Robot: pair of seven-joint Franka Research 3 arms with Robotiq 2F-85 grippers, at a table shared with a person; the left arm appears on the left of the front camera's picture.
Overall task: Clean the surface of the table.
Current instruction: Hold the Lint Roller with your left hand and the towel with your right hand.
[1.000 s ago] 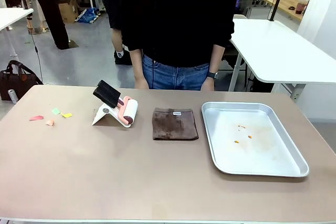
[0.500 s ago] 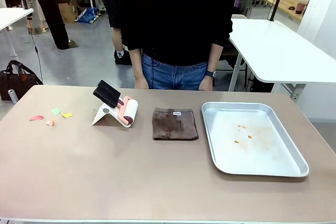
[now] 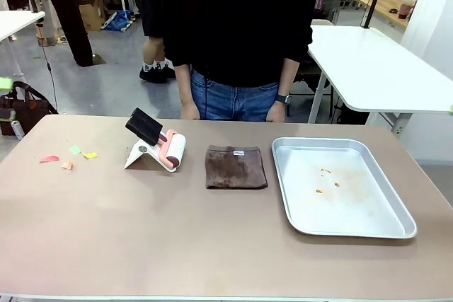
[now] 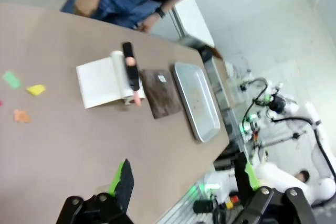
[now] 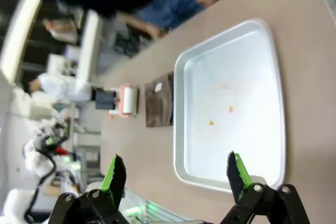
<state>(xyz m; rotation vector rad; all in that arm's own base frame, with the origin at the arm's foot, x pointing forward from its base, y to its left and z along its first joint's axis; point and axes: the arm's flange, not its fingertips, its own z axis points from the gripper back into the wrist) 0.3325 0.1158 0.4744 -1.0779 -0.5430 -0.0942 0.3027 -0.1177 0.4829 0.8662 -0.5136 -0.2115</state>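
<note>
Nothing on the tabletop [image 3: 141, 238] has shifted since a second ago. It carries a silver tray [image 3: 318, 141] at the right, a brown cloth [image 3: 236, 167] in the middle, a lint roller [image 3: 164, 148] beside that, and paper scraps [image 3: 90, 155] far left. The left hand [image 4: 184, 169] and right hand [image 5: 176, 163] are spread wide, empty.

Person [image 3: 241, 33] was cut off above chest by top edge. Table [image 3: 106, 231] ran past L, R & bottom edges. Specks [image 3: 320, 191] in tray [image 3: 277, 175] were too small to ID. Label on cloth [image 3: 236, 171] was unreadable.
</note>
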